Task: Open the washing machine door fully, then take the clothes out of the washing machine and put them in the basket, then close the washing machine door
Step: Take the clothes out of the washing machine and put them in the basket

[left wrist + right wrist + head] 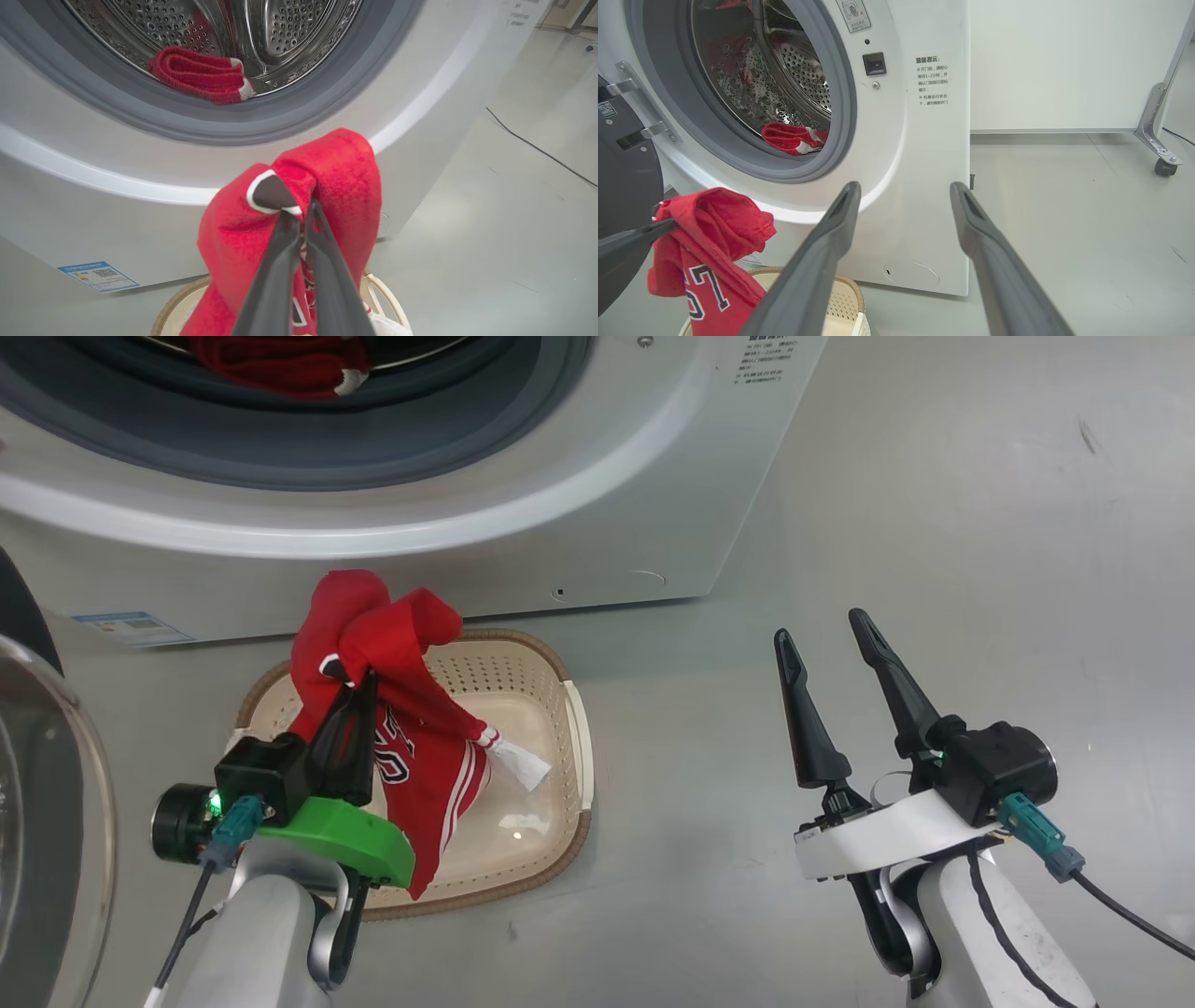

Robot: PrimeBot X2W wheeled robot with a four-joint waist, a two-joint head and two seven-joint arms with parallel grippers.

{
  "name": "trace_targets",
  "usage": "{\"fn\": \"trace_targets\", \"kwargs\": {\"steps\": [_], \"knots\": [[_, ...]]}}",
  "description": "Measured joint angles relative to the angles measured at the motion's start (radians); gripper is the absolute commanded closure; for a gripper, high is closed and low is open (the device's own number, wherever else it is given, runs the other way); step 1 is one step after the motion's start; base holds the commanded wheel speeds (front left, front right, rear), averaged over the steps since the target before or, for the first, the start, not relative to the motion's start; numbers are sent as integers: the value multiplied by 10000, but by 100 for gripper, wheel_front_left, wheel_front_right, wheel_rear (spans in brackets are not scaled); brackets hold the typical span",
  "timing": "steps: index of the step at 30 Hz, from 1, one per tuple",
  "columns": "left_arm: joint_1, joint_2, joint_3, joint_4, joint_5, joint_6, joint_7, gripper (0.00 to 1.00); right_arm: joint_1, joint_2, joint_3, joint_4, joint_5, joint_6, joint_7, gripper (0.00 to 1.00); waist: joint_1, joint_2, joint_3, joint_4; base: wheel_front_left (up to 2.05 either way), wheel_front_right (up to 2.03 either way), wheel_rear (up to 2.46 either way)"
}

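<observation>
My left gripper [362, 683] is shut on a red garment [411, 644] with white trim and number lettering. It hangs bunched above the cream basket [537, 667], its lower end down inside. The basket stands on the floor right before the washing machine [607, 476]. In the left wrist view the fingers [280, 261] pinch the red cloth [336, 172]. Another red garment [201, 74] lies at the drum's front lip. The washing machine door [56, 821] stands swung open at the left. My right gripper [817, 624] is open over bare floor, to the right of the basket.
A blue label [131, 627] marks the machine's base. A black cable [537, 149] runs over the grey floor at the right. A white panel on a caster wheel [1164, 165] stands behind the machine's right side.
</observation>
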Motion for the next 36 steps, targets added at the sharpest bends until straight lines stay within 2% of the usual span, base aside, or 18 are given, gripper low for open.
{"fn": "trace_targets", "kwargs": {"steps": [10, 28, 29, 31, 33, 34, 36], "knots": [[-180, 138, -31, 1204, -10, -15, 817, 100, -223, 2, 267, -297, 123, -8, 0, 0, 0, 0, 736, -412, 0, 0, 0], [-1989, 374, 203, 3848, -462, -209, 2648, 100, -1175, -2, 669, -660, 585, -128, 0, 0, 0, 0, 2437, -1519, 0, 0, 0], [-2050, 370, 222, 3973, -472, -228, 2704, 89, -1214, -2, 663, -658, 602, -142, 0, 0, 0, 0, 2497, -1572, 0, 0, 0], [-2182, 364, 226, 4174, -472, -267, 2742, 54, -1265, -2, 640, -654, 604, -148, 0, 0, 0, 0, 2595, -1664, 0, 0, 0], [-2325, 357, 251, 4309, -487, -268, 2742, 5, -1274, -2, 635, -648, 627, -153, 0, 0, 0, 0, 2666, -1727, 0, 0, 0], [-2387, 355, 270, 4358, -500, -268, 2736, 0, -1278, -2, 635, -642, 631, -180, 0, 0, 0, 0, 2692, -1748, 0, 0, 0], [-2503, 351, 309, 4428, -545, -268, 2637, 0, -1295, -2, 637, -627, 631, -226, 0, 0, 0, 0, 2717, -1765, 0, 0, 0]]}}
